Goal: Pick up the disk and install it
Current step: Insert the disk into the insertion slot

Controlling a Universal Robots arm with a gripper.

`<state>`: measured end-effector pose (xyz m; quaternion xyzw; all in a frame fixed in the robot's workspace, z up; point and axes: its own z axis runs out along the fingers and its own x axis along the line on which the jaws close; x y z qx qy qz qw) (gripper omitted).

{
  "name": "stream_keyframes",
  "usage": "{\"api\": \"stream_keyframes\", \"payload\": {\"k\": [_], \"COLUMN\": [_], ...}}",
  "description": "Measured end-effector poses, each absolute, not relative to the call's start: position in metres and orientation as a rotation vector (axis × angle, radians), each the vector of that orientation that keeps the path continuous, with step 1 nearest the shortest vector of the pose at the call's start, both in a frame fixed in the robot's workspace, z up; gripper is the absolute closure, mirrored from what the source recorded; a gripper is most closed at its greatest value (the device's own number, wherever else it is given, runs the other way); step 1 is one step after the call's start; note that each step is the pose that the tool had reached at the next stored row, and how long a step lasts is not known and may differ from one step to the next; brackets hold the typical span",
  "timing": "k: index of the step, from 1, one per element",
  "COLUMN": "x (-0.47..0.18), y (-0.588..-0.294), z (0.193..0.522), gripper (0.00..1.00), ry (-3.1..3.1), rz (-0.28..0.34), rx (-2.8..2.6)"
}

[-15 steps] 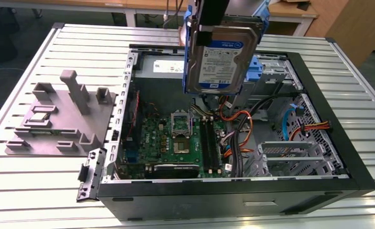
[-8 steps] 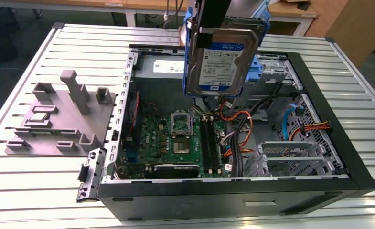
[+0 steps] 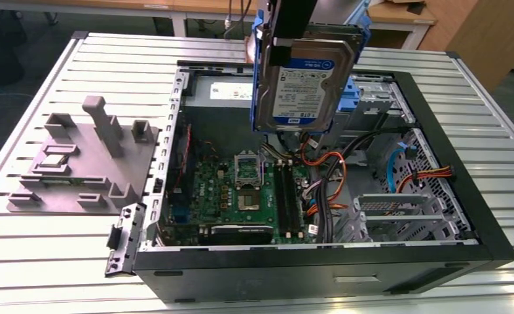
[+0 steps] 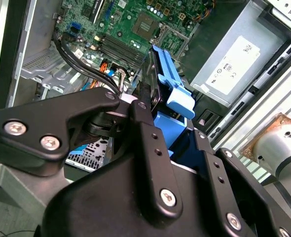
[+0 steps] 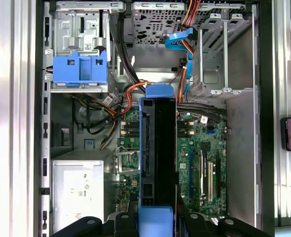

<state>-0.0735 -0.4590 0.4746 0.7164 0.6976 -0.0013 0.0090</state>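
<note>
- Currently, the gripper grips the disk from above, its fingers clamped on opposite sides of the blue-framed drive.
- The disk hangs upright, with its label facing the exterior view.
- In the exterior view, the disk sits over the open computer case, at 12 o'clock of the opening.
- The motherboard lies on the case floor at 7 o'clock from the disk.
- A grey fixture rests on the slatted table at 9 o'clock of the case, well apart from the disk.
</note>
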Motion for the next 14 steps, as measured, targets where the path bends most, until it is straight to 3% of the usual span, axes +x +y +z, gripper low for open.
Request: {"api": "stream_keyframes", "payload": {"k": [14], "x": [-0.073], "y": [-0.477], "z": [0.475], "gripper": [0.64], "ry": [2.179], "rz": [-0.004], "rx": [2.238]}}
